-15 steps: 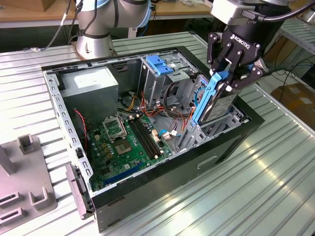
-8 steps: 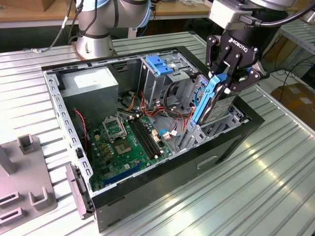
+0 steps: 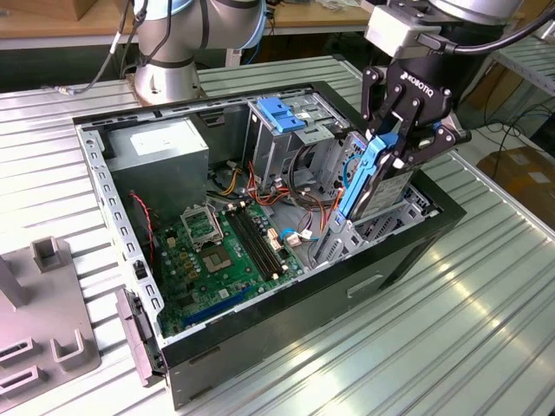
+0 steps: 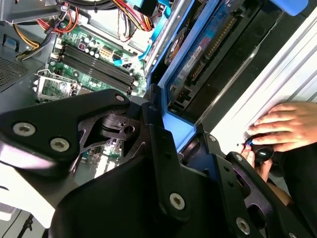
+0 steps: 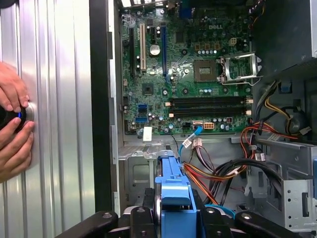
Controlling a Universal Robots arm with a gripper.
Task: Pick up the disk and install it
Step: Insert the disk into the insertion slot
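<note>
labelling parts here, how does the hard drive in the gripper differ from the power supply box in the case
The hard drive is slim, edged by a blue bracket; the power supply is a bulkier grey box. The gripper holds the hard drive tilted on edge at the computer case's rim; the power supply sits flat inside it. Both are rectangular metal units.

A ribbed aluminium table (image 3: 486,295) spread wide, glaring under bright light. Behind it ran a wooden workbench (image 3: 52,22); a cardboard box (image 3: 520,169) sat at the exterior view's right.
</note>
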